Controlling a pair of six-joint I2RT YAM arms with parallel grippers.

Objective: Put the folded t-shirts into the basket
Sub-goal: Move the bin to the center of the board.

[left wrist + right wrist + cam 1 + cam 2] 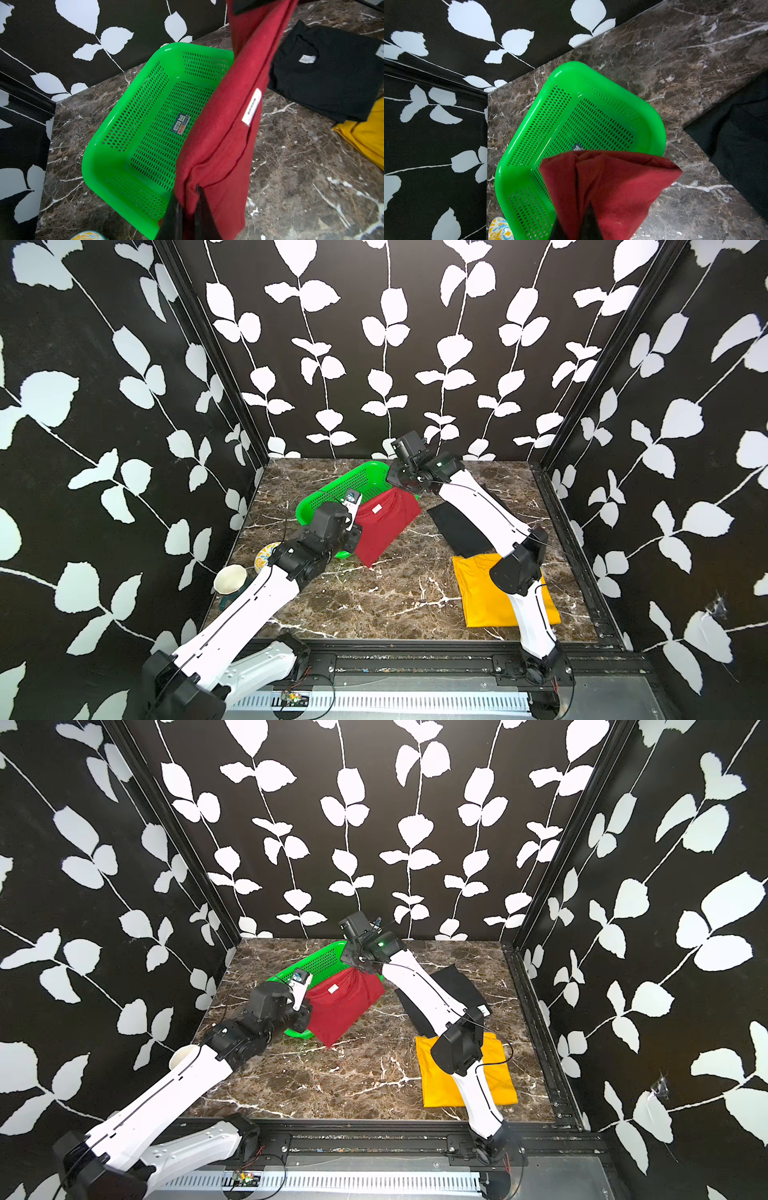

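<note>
The red t-shirt (384, 526) is held up over the near rim of the green basket (133, 133) by the left gripper (187, 209) and right gripper (583, 218), both clamped on its edge, while the black t-shirt (324, 76) and yellow t-shirt (486, 597) are left lying on the marble table (395, 597).

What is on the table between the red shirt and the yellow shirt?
Nothing: between the red shirt and the yellow shirt there is only bare marble table, as both top views show.

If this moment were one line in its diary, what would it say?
both grippers shut on red t-shirt | carried over green basket | black t-shirt, yellow t-shirt waiting
</note>
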